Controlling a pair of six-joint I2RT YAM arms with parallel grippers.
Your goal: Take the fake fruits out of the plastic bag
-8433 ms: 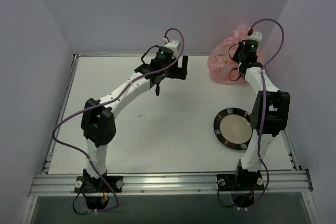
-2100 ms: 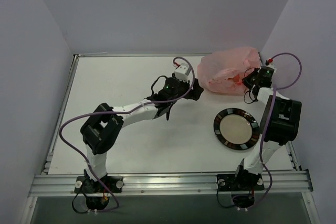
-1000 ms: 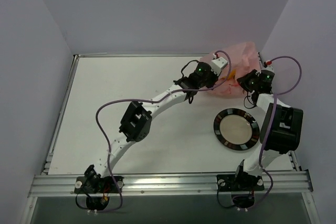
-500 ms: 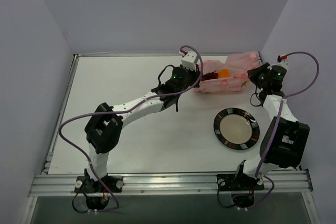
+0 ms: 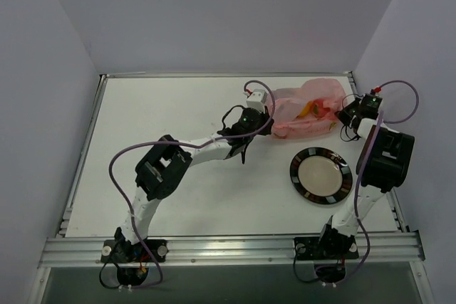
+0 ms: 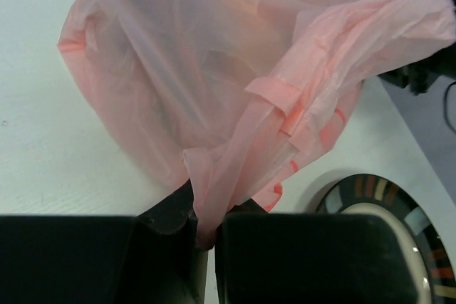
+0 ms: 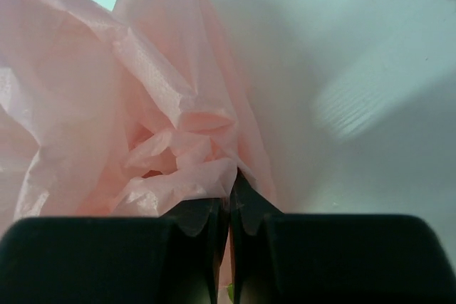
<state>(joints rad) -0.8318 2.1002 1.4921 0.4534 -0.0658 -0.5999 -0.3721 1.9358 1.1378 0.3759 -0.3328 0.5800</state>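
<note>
The thin pink plastic bag (image 5: 303, 113) lies at the back right of the table, held between both arms. My left gripper (image 5: 265, 109) is shut on a twisted strip of its left edge (image 6: 206, 215). My right gripper (image 5: 348, 114) pinches a bunched fold on its right side, jaws almost together with pink film between them (image 7: 229, 201). Through the film a yellow-orange fake fruit (image 5: 308, 109) shows inside the plastic bag (image 6: 214, 83). A red one also shows beside it through the crumpled film (image 7: 107, 105).
A round black-rimmed plate (image 5: 320, 174) sits on the table in front of the bag, its rim (image 6: 370, 189) just right of my left fingers. The back wall and the right wall stand close behind the bag.
Half a second ago the bag was stretched long between the grippers. The right gripper has since come slightly inward and the bag has bunched into a rounder heap.
</note>
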